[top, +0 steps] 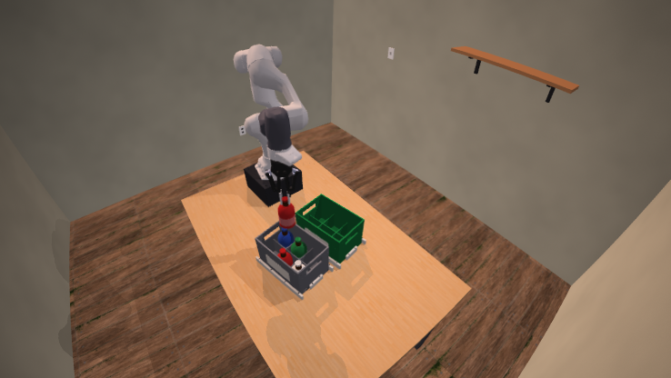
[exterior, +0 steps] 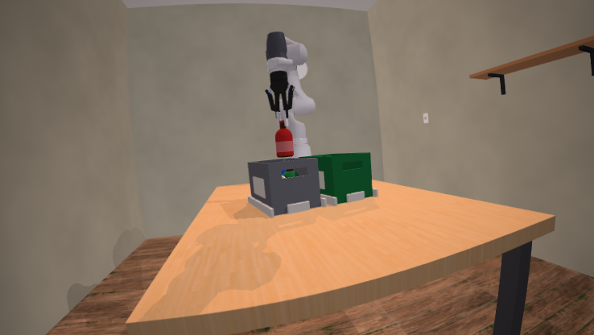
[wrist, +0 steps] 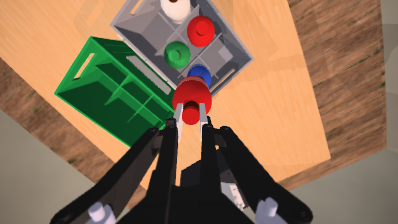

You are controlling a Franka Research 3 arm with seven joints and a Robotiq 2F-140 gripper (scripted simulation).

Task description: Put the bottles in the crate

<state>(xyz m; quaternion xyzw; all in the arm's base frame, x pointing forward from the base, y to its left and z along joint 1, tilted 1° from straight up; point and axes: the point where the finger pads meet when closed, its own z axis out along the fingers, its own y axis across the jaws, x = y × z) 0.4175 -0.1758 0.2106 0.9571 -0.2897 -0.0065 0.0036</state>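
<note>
My gripper [top: 285,194] [exterior: 282,118] [wrist: 191,111] is shut on the neck of a red bottle [top: 285,214] [exterior: 284,143] [wrist: 192,95]. The bottle hangs upright above the far corner of the grey crate [top: 315,270] [exterior: 290,189] [wrist: 150,30], clear of its rim. In the grey crate stand a blue bottle [top: 285,236] [wrist: 200,74], a green bottle [top: 297,246] [wrist: 176,54], a second red bottle [top: 284,255] [wrist: 201,30] and a white bottle [top: 297,265] [wrist: 175,7]. The green crate [top: 350,234] [exterior: 344,176] [wrist: 115,120] stands right beside it, with nothing in its cells. I cannot see the pick list in any view.
Both crates stand on the wooden table [top: 375,304] [exterior: 374,233] [wrist: 260,110], in grey corner brackets. The arm's black base [top: 263,187] sits at the table's far end, just behind the crates. A wall shelf [top: 514,67] hangs far to the right.
</note>
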